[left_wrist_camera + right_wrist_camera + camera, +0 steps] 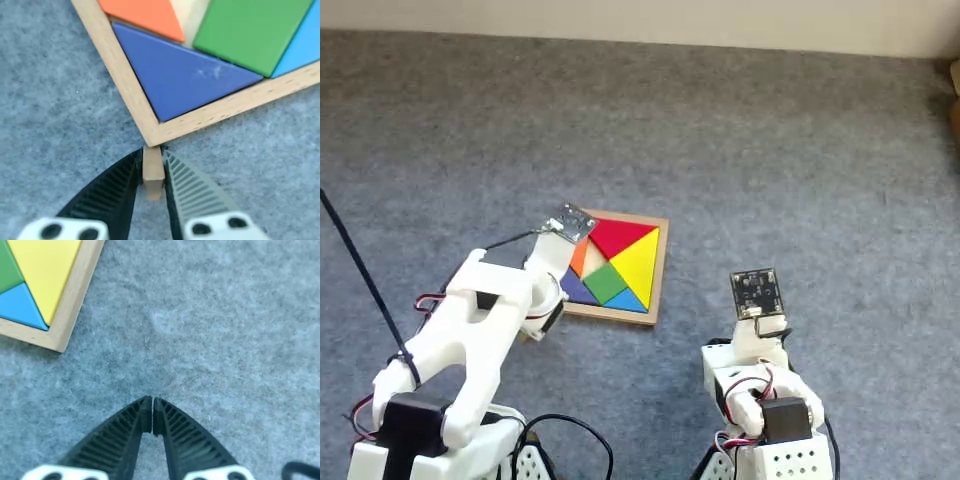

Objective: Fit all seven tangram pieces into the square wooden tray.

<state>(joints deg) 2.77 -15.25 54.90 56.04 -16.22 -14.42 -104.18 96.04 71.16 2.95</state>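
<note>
Now, left gripper [153, 156] clamped on pale wooden piece [153, 176] at tray [114, 65] corner, right gripper [152, 403] closed over carpet [215, 330].

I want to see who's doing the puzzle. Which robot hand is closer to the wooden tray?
Left. The left hand is right at the tray corner, shut on a small wooden piece. The right hand is shut over the carpet, apart from the tray.
</note>
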